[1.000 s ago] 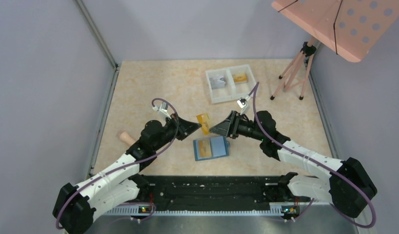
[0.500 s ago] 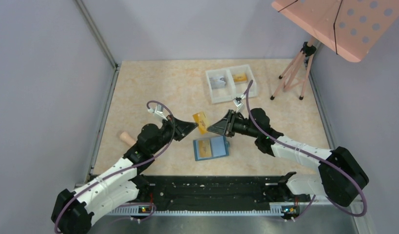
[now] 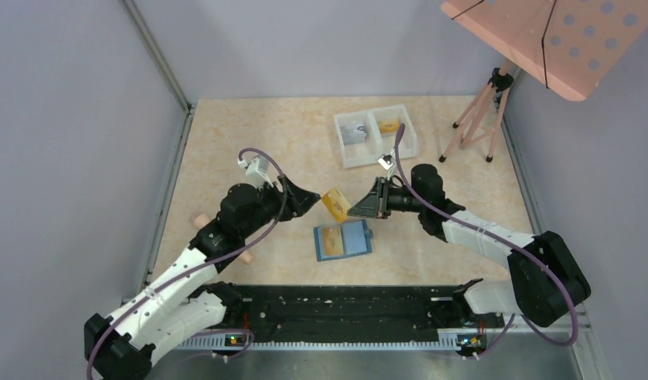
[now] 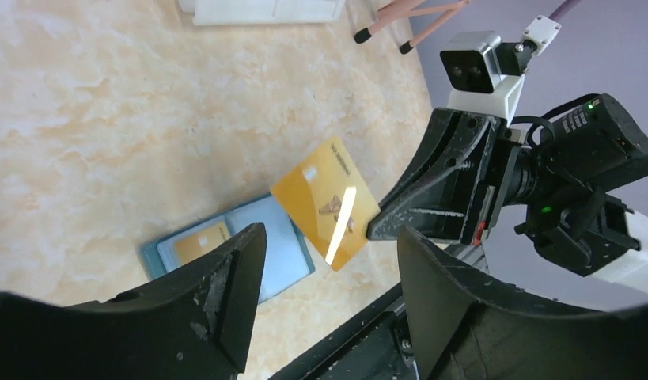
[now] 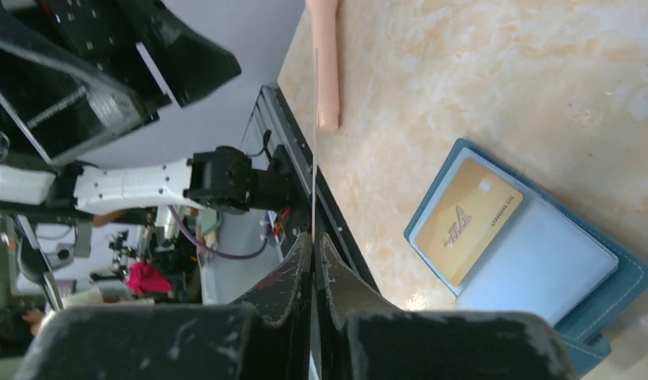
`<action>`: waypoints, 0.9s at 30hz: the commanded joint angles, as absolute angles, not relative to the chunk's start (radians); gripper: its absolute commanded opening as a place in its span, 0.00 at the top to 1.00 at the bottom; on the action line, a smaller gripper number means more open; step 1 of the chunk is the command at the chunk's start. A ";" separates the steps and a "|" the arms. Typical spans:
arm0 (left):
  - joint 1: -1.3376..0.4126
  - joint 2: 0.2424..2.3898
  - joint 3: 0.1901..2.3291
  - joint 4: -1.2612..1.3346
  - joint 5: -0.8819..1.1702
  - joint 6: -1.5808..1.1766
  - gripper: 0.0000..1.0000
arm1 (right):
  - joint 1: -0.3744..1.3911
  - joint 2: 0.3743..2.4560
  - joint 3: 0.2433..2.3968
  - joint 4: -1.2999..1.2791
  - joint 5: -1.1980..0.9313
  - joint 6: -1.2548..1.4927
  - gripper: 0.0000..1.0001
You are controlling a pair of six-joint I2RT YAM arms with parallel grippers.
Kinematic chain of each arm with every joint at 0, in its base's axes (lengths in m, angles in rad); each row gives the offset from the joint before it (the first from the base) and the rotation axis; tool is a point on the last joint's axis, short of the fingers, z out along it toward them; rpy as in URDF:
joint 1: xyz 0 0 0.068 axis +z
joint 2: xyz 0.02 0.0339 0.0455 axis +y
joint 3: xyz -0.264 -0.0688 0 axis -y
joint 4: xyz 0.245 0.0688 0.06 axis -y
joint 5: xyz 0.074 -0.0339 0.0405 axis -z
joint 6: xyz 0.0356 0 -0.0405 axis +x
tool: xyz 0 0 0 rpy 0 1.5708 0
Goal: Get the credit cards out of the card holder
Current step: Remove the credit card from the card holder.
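Pinching the gold card point(image 3: 335, 204) by one edge, the right gripper point(image 3: 354, 212) is holding it aloft just behind the open wallet point(image 3: 354, 236), its length pointing toward the left gripper point(image 3: 311, 196), which is gaping just beside it.

The gold card point(image 4: 324, 198) is smooth and shiny with a bright glare, the card holder point(image 5: 526, 253) looks like soft dull blue leather, the table point(image 3: 249, 134) is smooth like beige stone, and the left pincer point(image 4: 330, 233) is scratched dull black plastic.
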State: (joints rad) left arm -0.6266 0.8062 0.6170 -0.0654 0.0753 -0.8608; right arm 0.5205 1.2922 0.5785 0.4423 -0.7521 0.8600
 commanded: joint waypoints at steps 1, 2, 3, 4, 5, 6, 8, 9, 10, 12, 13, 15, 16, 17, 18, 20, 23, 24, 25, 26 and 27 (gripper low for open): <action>-0.588 0.814 0.695 -0.167 0.205 -0.714 0.32 | 0.517 1.292 0.671 0.309 -0.915 0.658 1.00; -0.580 0.824 0.702 -0.169 0.257 -0.693 0.32 | 0.517 1.291 0.676 0.299 -0.934 0.647 1.00; -0.575 0.835 0.710 -0.176 0.299 -0.671 0.32 | 0.518 1.290 0.678 0.299 -0.955 0.643 1.00; -0.572 0.846 0.724 -0.193 0.322 -0.653 0.32 | 0.517 1.287 0.678 0.303 -0.975 0.642 1.00; -0.571 0.858 0.738 -0.211 0.345 -0.635 0.32 | 0.518 1.284 0.676 0.306 -0.993 0.643 1.00; -0.568 0.871 0.753 -0.226 0.374 -0.614 0.32 | 0.518 1.281 0.674 0.310 -1.010 0.643 1.00; -0.565 0.903 0.784 -0.248 0.450 -0.576 0.32 | 0.519 1.278 0.674 0.313 -1.048 0.639 1.00; -0.563 0.921 0.799 -0.255 0.484 -0.561 0.32 | 0.518 1.279 0.675 0.313 -1.066 0.636 1.00; -0.563 0.938 0.812 -0.262 0.509 -0.552 0.32 | 0.518 1.280 0.676 0.312 -1.085 0.634 1.00; -0.564 0.970 0.833 -0.271 0.534 -0.541 0.33 | 0.518 1.281 0.677 0.305 -1.119 0.621 1.00; -0.564 0.979 0.835 -0.269 0.536 -0.538 0.33 | 0.517 1.281 0.676 0.302 -1.135 0.615 1.00; -0.564 0.991 0.835 -0.261 0.535 -0.537 0.34 | 0.519 1.279 0.682 0.280 -1.158 0.588 1.00; -0.562 0.996 0.835 -0.258 0.537 -0.540 0.35 | 0.518 1.276 0.686 0.265 -1.159 0.575 1.00; -0.563 1.004 0.833 -0.254 0.546 -0.543 0.36 | 0.518 1.274 0.690 0.253 -1.155 0.566 1.00; -0.562 1.010 0.832 -0.246 0.559 -0.548 0.37 | 0.518 1.271 0.692 0.248 -1.153 0.563 1.00; -0.562 1.022 0.831 -0.235 0.585 -0.555 0.45 | 0.518 1.273 0.693 0.253 -1.157 0.568 1.00; -0.557 1.037 0.829 -0.215 0.601 -0.571 0.61 | 0.519 1.275 0.695 0.256 -1.158 0.574 1.00; -0.553 1.043 0.826 -0.204 0.611 -0.580 0.67 | 0.518 1.275 0.694 0.258 -1.159 0.574 1.00; -0.546 1.050 0.825 -0.194 0.628 -0.588 0.72 | 0.518 1.274 0.695 0.258 -1.158 0.575 1.00; -0.539 1.059 0.824 -0.189 0.646 -0.594 0.76 | 0.517 1.273 0.695 0.257 -1.156 0.575 1.00; -0.531 1.070 0.825 -0.184 0.674 -0.600 0.81 | 0.519 1.272 0.696 0.255 -1.154 0.575 1.00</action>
